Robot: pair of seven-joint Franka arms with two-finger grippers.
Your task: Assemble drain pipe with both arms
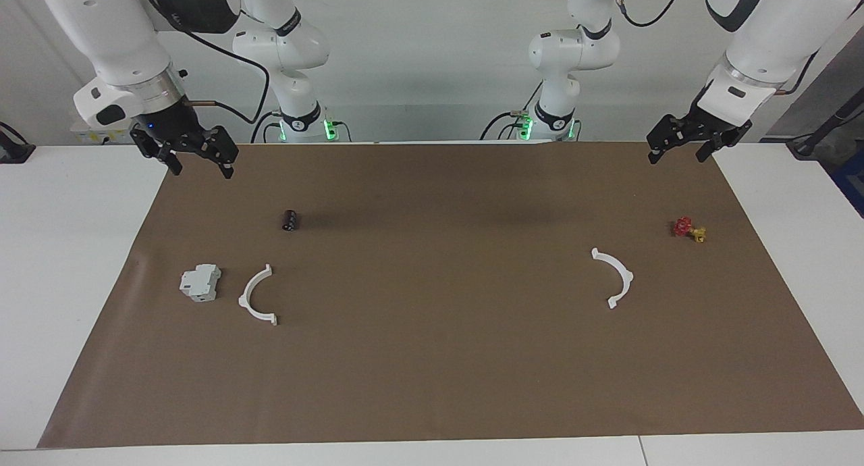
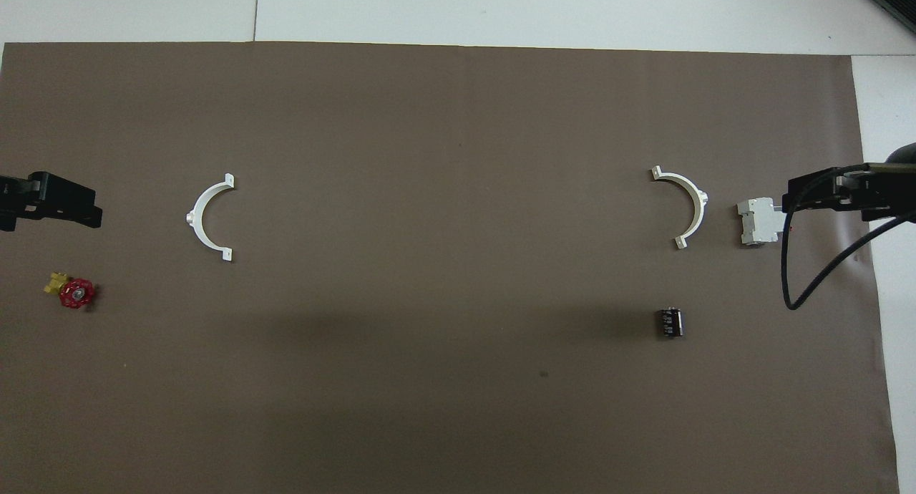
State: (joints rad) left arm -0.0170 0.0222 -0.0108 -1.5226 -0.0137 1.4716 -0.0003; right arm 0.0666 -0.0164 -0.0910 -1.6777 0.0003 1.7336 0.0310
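Observation:
The drain pipe lies as two separate white half-rings on the brown mat. One half-ring [image 1: 244, 298] [image 2: 700, 200] lies toward the right arm's end, beside a pale grey block. The other half-ring [image 1: 628, 277] [image 2: 193, 218] lies toward the left arm's end. My right gripper [image 1: 197, 162] [image 2: 834, 193] is open and empty, raised over the mat at its own end. My left gripper [image 1: 677, 152] [image 2: 46, 202] is open and empty, raised over the mat at its end. Neither touches a half-ring.
A pale grey boxy block [image 1: 200, 281] [image 2: 757, 222] sits beside the right-end half-ring. A small black cylinder [image 1: 290, 220] [image 2: 670, 321] lies nearer to the robots than that half-ring. A red and yellow valve [image 1: 688, 229] [image 2: 71, 291] lies near the left-end half-ring. The brown mat [image 1: 432, 385] covers the table.

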